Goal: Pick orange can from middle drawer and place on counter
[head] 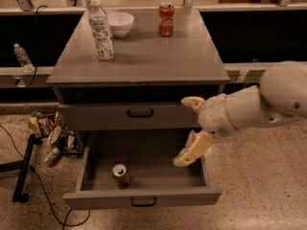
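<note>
The orange can [121,175] stands upright in the left-front part of the open middle drawer [141,199], which is pulled out below the shut upper drawer [140,114]. My gripper [190,127] is open and empty. It hangs over the drawer's right side, to the right of the can and above it, with one cream finger by the upper drawer front and the other down over the drawer's inside. The counter [144,61] is the grey cabinet top above.
On the counter stand a clear water bottle [101,30], a white bowl [120,24] and a red cola can [166,19]. Snack bags and litter [53,135] lie on the floor left of the cabinet, beside a black stand leg [24,169].
</note>
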Controlling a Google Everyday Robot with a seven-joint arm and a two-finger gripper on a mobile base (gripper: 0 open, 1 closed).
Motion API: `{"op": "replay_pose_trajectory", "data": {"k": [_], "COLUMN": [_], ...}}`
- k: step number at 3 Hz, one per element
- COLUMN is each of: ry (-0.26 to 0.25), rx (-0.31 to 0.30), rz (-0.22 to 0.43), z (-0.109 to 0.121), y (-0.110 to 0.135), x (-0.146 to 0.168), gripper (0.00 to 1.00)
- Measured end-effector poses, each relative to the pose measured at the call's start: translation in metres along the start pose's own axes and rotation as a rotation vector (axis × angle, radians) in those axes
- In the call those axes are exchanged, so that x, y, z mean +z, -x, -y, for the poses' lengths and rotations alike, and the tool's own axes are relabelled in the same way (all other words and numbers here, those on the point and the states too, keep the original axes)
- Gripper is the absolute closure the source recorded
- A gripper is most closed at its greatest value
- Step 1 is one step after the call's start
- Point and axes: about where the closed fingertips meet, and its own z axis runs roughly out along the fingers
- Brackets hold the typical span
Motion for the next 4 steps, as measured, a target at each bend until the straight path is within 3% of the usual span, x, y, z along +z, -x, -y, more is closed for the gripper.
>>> {"op": "replay_pose_trajectory", "data": {"k": [1,2,3,4], "ry": [-0.036,-0.013,0.022,0.075], "rx": [0.003,0.038,0.051,0.092], "rz": [0.013,0.092,0.219,0.344], "z": [0.009,0.002,-0.003,-0.009], "y": [0.0,-0.01,-0.019,-0.044], "x": [0.005,0.038,0.102,0.196], "gripper": [0.0,0.0,0.0,0.0]}}
